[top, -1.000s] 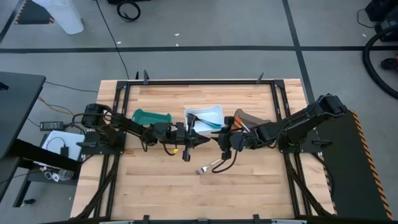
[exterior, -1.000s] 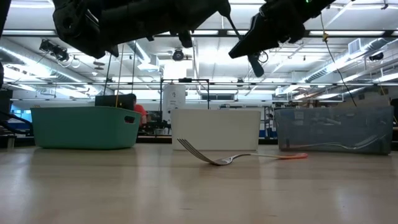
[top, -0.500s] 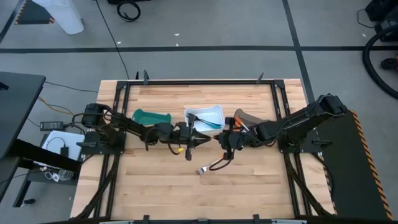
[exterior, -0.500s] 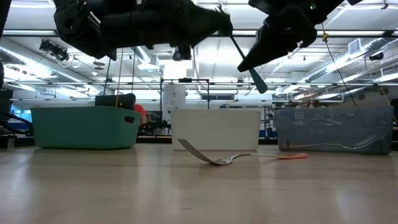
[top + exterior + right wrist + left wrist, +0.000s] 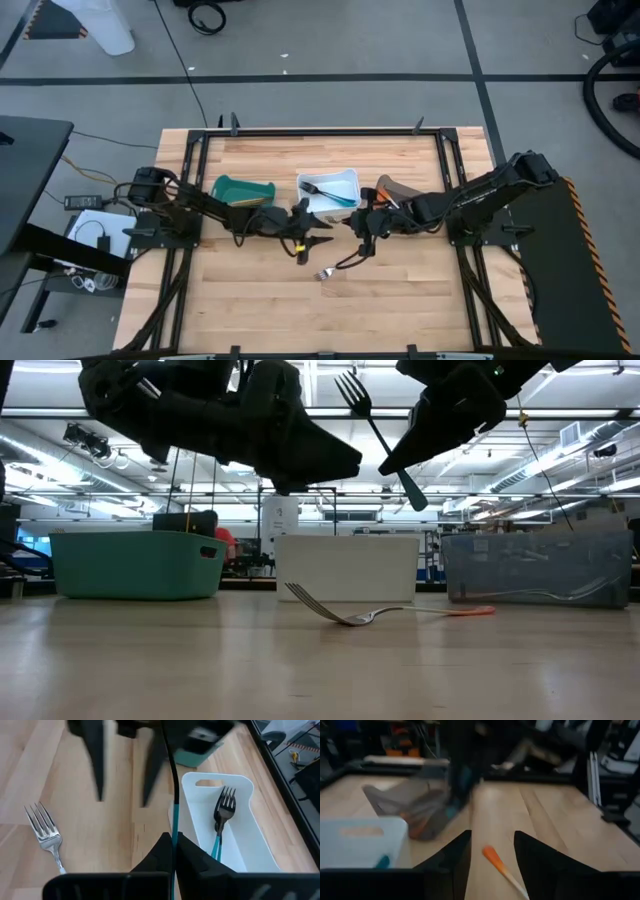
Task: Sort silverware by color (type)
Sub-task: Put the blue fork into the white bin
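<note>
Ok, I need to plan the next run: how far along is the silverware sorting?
Done: two blue-handled utensils lie in the white bin, and orange handles show in the grey-brown bin. In hand: the right gripper is shut on another blue-handled fork, held above the table; the left gripper hangs open beside it. Left: the orange-handled fork lying on the table.

Teal bin (image 5: 243,190); white bin (image 5: 330,189) holding two blue-handled utensils (image 5: 222,820); grey-brown bin (image 5: 398,190). Orange-handled silver fork (image 5: 385,614) on pale wood-grain table (image 5: 400,300). Dark right gripper (image 5: 172,851) pinches a teal-handled fork (image 5: 372,425).
</note>
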